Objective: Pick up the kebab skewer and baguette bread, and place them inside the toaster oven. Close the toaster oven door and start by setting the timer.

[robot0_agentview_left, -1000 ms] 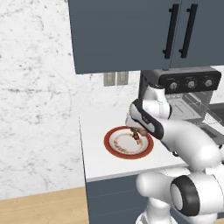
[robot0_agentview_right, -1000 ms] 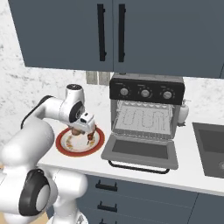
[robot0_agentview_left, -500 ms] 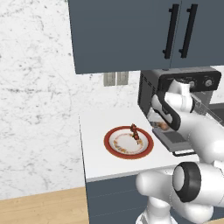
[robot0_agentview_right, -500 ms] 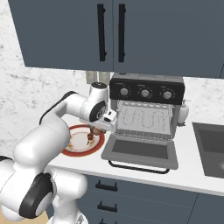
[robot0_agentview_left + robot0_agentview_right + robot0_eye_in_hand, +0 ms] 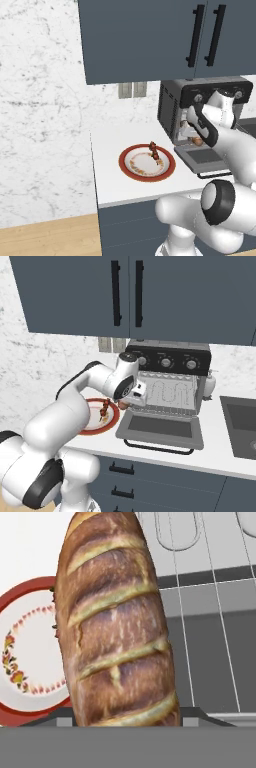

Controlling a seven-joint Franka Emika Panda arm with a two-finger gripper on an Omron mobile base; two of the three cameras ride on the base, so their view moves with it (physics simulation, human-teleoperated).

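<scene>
Carrying the baguette bread (image 5: 117,619) right at the mouth of the toaster oven (image 5: 167,385), with the toaster oven door (image 5: 161,428) folded down flat just below the jaws. Plenty to go wrong from here. Loaf hanging long past the jaws, so a low approach could clip the lowered door or snag the front edge of the wire rack (image 5: 210,607). Letting go too early would probably drop it onto the door glass rather than the rack. Coming in crooked could jam one end against the oven's side wall.

Gripper (image 5: 131,401) partway apart and clamped across the loaf, crust filling the space between the fingers in the hand view; fingertips themselves hidden behind the bread. Nothing else touching the jaws as far as can be told.

Behind the jaws, back on the counter, the red-rimmed plate (image 5: 130,154) with the kebab skewer (image 5: 155,151) lying on it, not yet collected. Well apart from the loaf. Above the jaws, the knob strip (image 5: 167,361) untouched, door wide open.
</scene>
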